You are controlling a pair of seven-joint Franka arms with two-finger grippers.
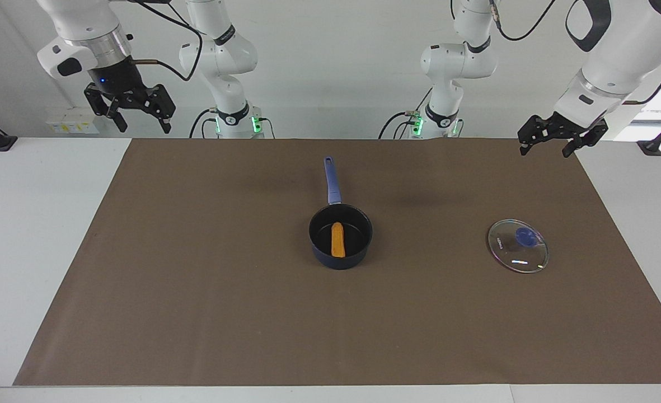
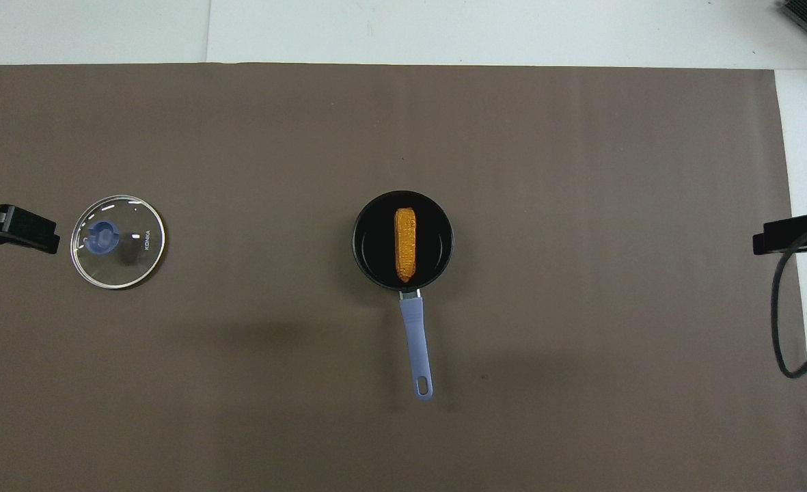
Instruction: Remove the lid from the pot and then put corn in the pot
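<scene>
While both sets of fingers stand spread with nothing between them, neither arm is at work on anything. The left gripper [image 1: 551, 142] hangs above the brown mat's corner at the left arm's end of the table, raised well clear of the surface; the right gripper [image 1: 137, 111] hangs high over the right arm's end, also empty. From overhead only the tips of each show at the picture's edges.

The lid, a round clear glass disc with a thin metal rim and a blue knob at its centre [image 1: 517, 245], lies flat on the brown mat [image 1: 196, 291] toward the left arm's end, well apart from the pot. The pot, a small dark navy saucepan with a black inside [image 2: 403, 240], sits open at the middle of the mat, its long blue-purple handle [image 2: 418, 345] pointing toward the robots. The small orange-yellow corn cob [image 2: 405, 244] lies inside it, flat on the bottom and in line with the handle.

Judgement: both steps appear complete, lid off and corn in the pot. Nothing of the task seems left; the arms look parked.
</scene>
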